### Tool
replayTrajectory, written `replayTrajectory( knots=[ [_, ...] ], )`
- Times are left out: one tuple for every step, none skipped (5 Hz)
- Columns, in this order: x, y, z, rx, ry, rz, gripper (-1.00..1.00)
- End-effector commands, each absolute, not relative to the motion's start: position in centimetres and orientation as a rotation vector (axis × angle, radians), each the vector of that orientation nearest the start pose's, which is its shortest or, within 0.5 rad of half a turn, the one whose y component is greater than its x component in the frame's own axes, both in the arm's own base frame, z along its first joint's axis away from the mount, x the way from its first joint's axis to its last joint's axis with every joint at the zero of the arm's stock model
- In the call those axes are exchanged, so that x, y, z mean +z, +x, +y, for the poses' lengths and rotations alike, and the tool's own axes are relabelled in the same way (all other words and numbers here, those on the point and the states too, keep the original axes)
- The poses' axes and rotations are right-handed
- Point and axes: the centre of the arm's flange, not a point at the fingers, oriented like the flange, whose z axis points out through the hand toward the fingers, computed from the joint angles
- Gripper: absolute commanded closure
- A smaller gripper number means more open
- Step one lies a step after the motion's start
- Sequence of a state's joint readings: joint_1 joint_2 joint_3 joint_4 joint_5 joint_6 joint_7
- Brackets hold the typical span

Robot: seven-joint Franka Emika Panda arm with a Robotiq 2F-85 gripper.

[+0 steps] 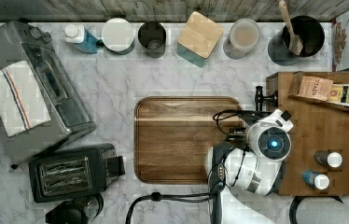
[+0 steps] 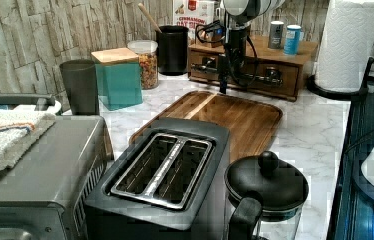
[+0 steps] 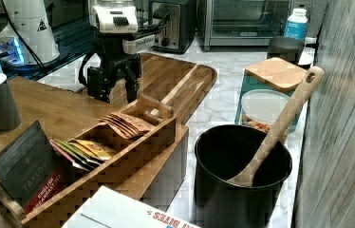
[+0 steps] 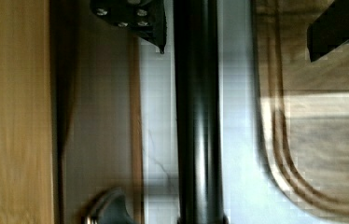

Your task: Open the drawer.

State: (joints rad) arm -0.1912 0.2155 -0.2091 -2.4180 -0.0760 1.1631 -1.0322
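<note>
Astride drawer handle [image 4: 196, 116]: gripper [image 4: 238, 25], fingers apart.

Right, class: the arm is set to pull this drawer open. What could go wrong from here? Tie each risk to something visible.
1. The end effector stands open astride the handle; pulling before it closes would likely slip off.
2. The cutting board lies close in front of the drawer and might block it.
3. Two bottles stand on the box; a jerk could topple them.
</note>
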Motion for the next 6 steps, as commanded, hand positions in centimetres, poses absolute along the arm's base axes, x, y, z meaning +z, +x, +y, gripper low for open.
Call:
replayTrajectory(
  knots=[
    [23.7,48.1,-13.6,-0.062,-3.101,0.006,-1.0],
    [24.0,47.6,-9.0,-0.059,-3.1,-0.118,-1.0],
    [23.3,47.3,-4.8,-0.055,-3.087,-0.223,-1.0],
    [23.4,46.4,-1.4,-0.027,-3.044,-0.36,-1.0],
    [23.9,45.5,1.3,0.001,-3.043,-0.397,-1.0],
    [24.2,45.2,3.3,0.006,-3.045,-0.396,-1.0]
  ],
)
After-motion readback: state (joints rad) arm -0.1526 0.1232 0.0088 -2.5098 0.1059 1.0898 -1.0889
